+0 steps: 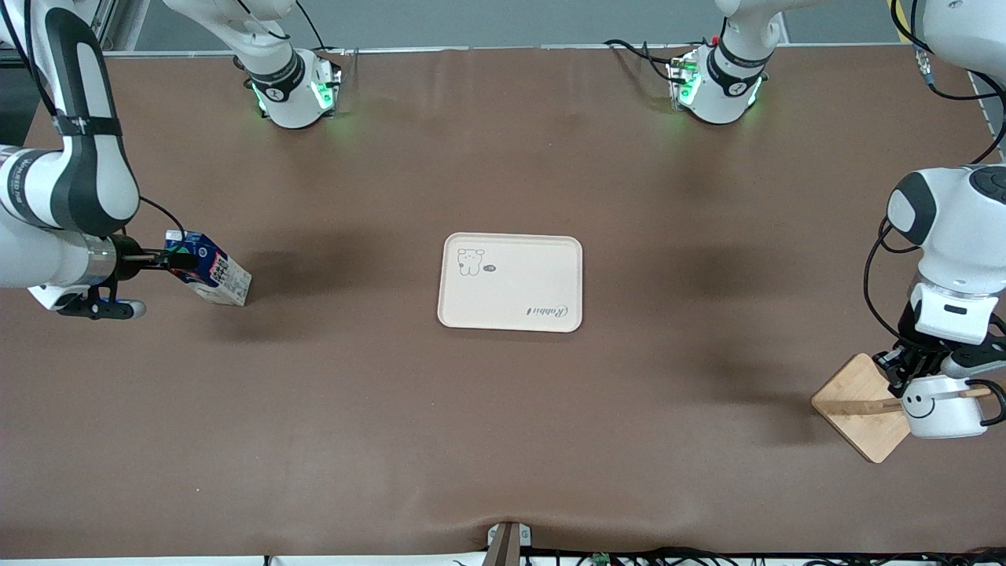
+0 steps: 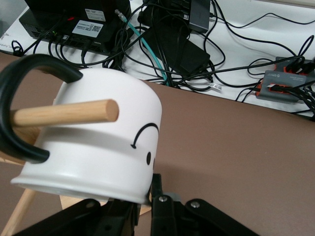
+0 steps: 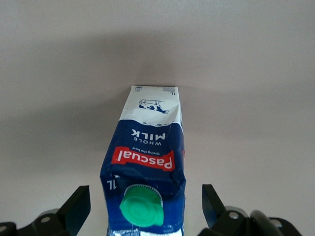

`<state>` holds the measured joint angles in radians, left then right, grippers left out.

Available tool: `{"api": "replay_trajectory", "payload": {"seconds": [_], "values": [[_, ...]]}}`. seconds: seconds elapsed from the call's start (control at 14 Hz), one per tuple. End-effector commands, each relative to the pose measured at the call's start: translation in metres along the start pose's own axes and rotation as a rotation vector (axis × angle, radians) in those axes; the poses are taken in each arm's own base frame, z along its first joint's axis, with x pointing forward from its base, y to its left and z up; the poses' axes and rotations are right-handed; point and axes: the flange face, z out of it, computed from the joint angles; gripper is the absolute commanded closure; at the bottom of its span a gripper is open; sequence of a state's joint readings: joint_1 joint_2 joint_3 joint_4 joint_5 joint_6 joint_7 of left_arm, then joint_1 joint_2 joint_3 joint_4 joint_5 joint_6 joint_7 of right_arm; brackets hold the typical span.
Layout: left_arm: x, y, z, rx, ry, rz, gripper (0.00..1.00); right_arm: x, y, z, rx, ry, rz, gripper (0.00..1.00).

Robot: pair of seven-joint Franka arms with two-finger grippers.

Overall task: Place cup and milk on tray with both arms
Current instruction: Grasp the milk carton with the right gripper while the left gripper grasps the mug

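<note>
The cream tray (image 1: pixel 511 287) lies flat in the middle of the table with nothing on it. The milk (image 1: pixel 214 273) stands toward the right arm's end; its green cap faces the right wrist view (image 3: pixel 147 147). My right gripper (image 1: pixel 181 258) is open around the carton's top (image 3: pixel 145 205), with a gap on each side. The cup (image 1: pixel 939 407) hangs by its handle on a wooden peg (image 2: pixel 64 114) toward the left arm's end. My left gripper (image 1: pixel 912 373) is shut on the cup's (image 2: pixel 98 142) rim (image 2: pixel 145 196).
The peg belongs to a stand with a square wooden base (image 1: pixel 853 413) near the table's edge at the left arm's end. Cables and power boxes (image 2: pixel 172 44) lie off the table's edge beside the cup. Bare brown table surrounds the tray.
</note>
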<state>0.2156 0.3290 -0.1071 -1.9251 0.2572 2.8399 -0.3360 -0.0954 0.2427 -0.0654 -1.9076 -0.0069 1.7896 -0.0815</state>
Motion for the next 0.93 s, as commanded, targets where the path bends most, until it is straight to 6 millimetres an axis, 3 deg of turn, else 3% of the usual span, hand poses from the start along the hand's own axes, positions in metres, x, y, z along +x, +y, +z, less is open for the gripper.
{"api": "replay_trajectory", "payload": {"seconds": [0.0, 0.14, 0.21, 0.36, 0.5, 0.57, 0.86], "values": [[-0.001, 0.014, 0.001, -0.006, 0.004, 0.021, 1.0, -0.013, 0.004, 0.008, 0.008, 0.001, -0.007, 0.0], [-0.001, 0.028, -0.001, -0.02, 0.006, 0.034, 1.0, -0.014, 0.003, 0.013, 0.01, -0.005, -0.007, 0.0], [-0.003, 0.035, -0.002, -0.028, 0.003, 0.038, 1.0, -0.014, 0.005, 0.015, 0.015, -0.01, -0.003, 0.19], [0.0, 0.037, -0.007, -0.028, 0.008, 0.042, 1.0, -0.015, 0.006, 0.015, 0.015, -0.01, -0.002, 0.42], [0.0, 0.047, -0.014, -0.031, 0.005, 0.055, 1.0, -0.015, 0.006, 0.015, 0.016, -0.01, 0.0, 0.45], [-0.001, 0.054, -0.018, -0.03, -0.009, 0.064, 1.0, -0.015, 0.006, 0.015, 0.015, -0.01, -0.002, 0.56], [0.006, 0.085, -0.048, -0.001, -0.087, 0.087, 1.0, -0.015, 0.005, 0.014, 0.017, -0.011, -0.001, 0.62]]}}
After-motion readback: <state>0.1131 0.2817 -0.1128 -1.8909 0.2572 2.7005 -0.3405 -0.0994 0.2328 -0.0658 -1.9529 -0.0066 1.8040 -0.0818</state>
